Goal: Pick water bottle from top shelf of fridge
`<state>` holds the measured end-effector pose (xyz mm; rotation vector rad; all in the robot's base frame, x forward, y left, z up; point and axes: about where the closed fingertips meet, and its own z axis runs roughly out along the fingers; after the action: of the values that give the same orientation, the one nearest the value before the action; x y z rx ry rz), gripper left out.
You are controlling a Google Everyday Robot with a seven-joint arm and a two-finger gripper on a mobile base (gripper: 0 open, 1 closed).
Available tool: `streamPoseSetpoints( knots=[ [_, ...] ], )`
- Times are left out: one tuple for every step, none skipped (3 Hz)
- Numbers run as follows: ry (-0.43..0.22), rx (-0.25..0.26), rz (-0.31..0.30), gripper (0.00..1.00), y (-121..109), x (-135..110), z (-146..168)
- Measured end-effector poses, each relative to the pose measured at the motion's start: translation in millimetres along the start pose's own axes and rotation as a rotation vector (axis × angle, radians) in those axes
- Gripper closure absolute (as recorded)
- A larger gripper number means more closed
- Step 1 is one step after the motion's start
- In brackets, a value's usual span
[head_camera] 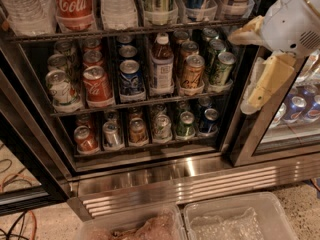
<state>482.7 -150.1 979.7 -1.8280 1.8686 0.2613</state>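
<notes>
Camera view: the gripper hangs right of the open fridge, fingers spread wide and empty, likely readied for the water bottle upright at the left of the top shelf, beside a cola bottle.

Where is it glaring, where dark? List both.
Camera view: glare streaks the base panel of the fridge; the lower shelves sit dim; the water bottle on the top shelf is cut off by the upper edge; the gripper, upper right, is brightly lit.
</notes>
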Motion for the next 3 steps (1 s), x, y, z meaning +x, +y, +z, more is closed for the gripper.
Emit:
streamPoseSetpoints(
  knots=[
    [-0.179, -0.029, -0.052, 0.00, 5.1, -33.7, -13.3],
    [-0.179, -0.029, -0.052, 0.00, 5.1, -33.7, -13.3],
    [-0.202, -0.012, -0.041, 0.00, -0.4, -36.2, -8.2]
  ],
)
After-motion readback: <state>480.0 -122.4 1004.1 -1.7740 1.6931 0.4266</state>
